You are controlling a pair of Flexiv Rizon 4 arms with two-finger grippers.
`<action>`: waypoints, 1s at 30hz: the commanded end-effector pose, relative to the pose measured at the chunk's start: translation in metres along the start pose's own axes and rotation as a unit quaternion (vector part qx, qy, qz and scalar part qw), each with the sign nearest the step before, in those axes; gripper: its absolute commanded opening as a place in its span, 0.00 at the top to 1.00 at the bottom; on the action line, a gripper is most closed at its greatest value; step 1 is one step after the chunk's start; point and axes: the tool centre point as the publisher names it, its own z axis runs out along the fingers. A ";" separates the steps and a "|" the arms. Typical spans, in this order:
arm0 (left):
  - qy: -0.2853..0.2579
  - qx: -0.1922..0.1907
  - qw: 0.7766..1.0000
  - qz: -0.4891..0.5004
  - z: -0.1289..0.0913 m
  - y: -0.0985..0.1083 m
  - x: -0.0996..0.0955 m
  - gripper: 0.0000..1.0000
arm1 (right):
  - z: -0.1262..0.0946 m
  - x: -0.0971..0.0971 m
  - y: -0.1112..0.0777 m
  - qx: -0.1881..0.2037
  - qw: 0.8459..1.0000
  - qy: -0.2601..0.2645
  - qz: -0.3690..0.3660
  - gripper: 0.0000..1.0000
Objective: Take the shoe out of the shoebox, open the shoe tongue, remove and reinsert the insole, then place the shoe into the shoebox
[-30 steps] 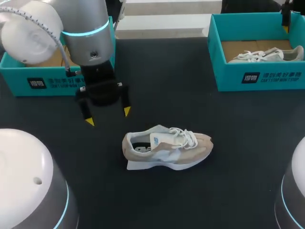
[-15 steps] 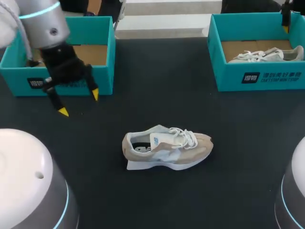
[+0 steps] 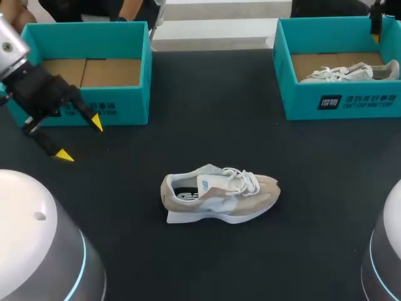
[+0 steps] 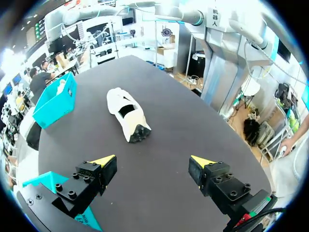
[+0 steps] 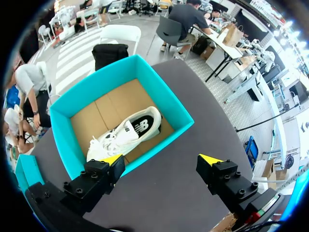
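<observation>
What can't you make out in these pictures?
Insole of the shoe: in the head view the tongue covers its front; in the left wrist view it is too small.
Right gripper: in the head view the far edge cuts off most of it.
Second shoe: in the head view the front wall of the right box hides its sole.

We see one big table. Its top is black, flat and dull. It fills nearly all of the head view, from side to side. In our left wrist view the same dark top looks a bit grey where the light falls on it.
</observation>
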 end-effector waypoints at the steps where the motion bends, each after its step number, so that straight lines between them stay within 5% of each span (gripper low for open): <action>1: -0.156 0.174 0.961 -0.147 0.008 0.007 0.011 0.00 | 0.000 -0.001 -0.001 0.000 1.000 0.001 0.000 0.00; 21: -0.154 0.180 0.960 -0.150 0.008 0.007 0.012 0.00 | 0.000 -0.001 -0.001 0.000 1.000 0.001 0.000 0.00; 30: -0.208 0.255 0.938 -0.110 0.056 0.030 0.015 0.00 | 0.000 -0.001 -0.001 0.000 1.000 0.001 0.000 0.00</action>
